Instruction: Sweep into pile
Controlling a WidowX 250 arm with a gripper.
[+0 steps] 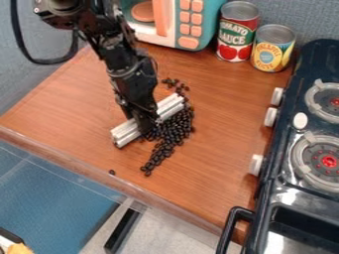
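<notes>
Dark beans (173, 130) lie mostly in one thick patch right against the long side of the sweeping bar, the side facing the stove (295, 168). The gripper (147, 120) is clamped on that pale ribbed bar (126, 133) about mid-length, pointing down, so both ends are free to push. Whether the bar's lower edge meets the wood along its whole length, I cannot tell; it should, or beans will slip under.

Beyond the bar's upper end, a few beans (173, 83) straggle toward the microwave (179, 22). Past its lower end, a thin tail (152, 163) trails off the patch, and one bean (112, 172) sits well apart, near the rim of the counter (218, 173).

The core is gathered, I'd judge, so the step in hand is drawing in the stragglers. Best to lift the bar clear, set it down outside each stray group and push inward with short, slow strokes, broad face square to the beans. For the lone one, start on its rim side; a stroke the other way could send it off the counter.
</notes>
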